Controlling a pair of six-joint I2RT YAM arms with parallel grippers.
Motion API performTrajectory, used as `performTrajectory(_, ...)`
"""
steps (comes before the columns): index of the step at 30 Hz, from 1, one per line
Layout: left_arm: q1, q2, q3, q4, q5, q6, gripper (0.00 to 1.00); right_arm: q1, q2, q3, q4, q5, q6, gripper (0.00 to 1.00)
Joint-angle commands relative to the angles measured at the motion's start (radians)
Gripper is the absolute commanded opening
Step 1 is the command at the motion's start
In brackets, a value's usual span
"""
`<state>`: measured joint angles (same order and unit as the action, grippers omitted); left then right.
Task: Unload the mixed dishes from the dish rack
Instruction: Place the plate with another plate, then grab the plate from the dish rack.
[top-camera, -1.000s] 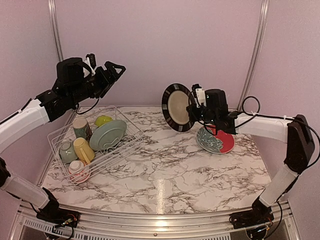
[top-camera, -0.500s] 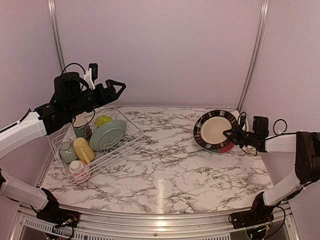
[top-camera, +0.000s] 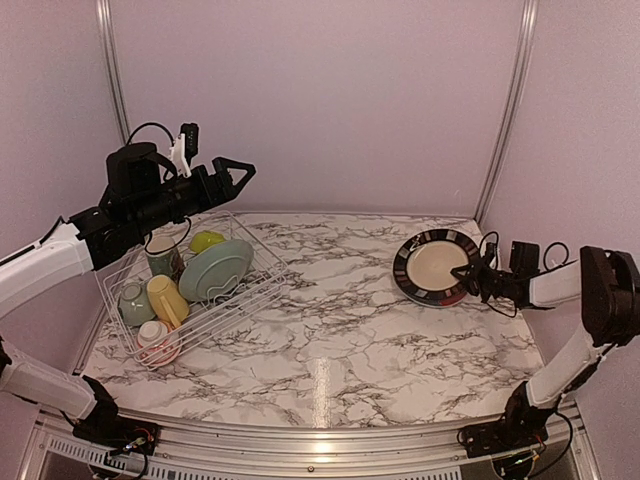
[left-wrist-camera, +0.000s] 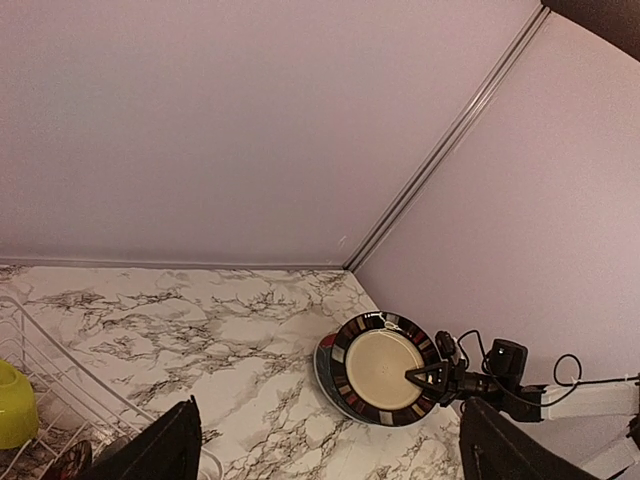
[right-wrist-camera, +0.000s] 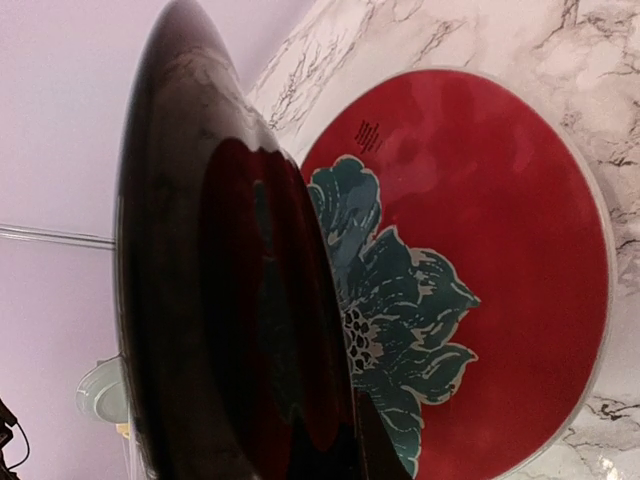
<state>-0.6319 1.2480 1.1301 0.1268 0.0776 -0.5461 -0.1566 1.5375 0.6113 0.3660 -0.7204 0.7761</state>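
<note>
Table (top-camera: 340, 340): marble top, carrying everything.

Dish rack (top-camera: 245, 300): white wire, at the table's left side. Still mostly loaded.

Pale green plate (top-camera: 215, 270): inside the dish rack, leaning on its right-hand prongs. Not yet unloaded.

Black-rimmed plate (top-camera: 434, 265): well apart from the dish rack, across the table to its right. The right-wrist view shows it tilted, its dark underside just over the red patterned plate (right-wrist-camera: 480, 260), which lies flat on the table. One edge may be touching; cannot tell.

Lime-green bowl (top-camera: 207, 240): at the far end of the dish rack, behind the green plate.

Mugs: yellow mug (top-camera: 167, 298) mid-rack. Three more cups around it look grey-green, pale green and pinkish beige. All inside the dish rack.

Right pincer (top-camera: 478, 279): far right of the dish rack, low, apparently clenched on the black-rimmed plate's rim.

Left pincer (top-camera: 243, 172): hanging above the far side of the dish rack, fingers spread, nothing in them.

Judgement: two plates out, the second not yet let go. One plate, one bowl and about four mugs remain. Well under half done.
</note>
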Motion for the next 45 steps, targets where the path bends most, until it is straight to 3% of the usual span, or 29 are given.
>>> performTrajectory(1, 0.001, -0.002, -0.003, 0.017, 0.013, 0.003, 0.92, -0.004, 0.017, 0.067, 0.141, -0.048, -0.003, 0.00)
performTrajectory(16, 0.000, 0.016, 0.013, 0.030, 0.034, -0.005, 0.92, -0.007, 0.064, 0.089, 0.031, 0.010, -0.121, 0.27)
performTrajectory(35, -0.008, 0.037, 0.030, 0.003, 0.028, 0.014, 0.93, -0.007, -0.078, 0.125, -0.307, 0.302, -0.391, 0.80)
performTrajectory(39, -0.008, 0.041, 0.038, -0.004, 0.030, 0.021, 0.93, -0.006, -0.090, 0.133, -0.352, 0.364, -0.431, 0.85)
performTrajectory(45, -0.008, 0.031, 0.040, -0.034, 0.011, 0.034, 0.93, -0.003, -0.057, 0.155, -0.360, 0.372, -0.446, 0.85)
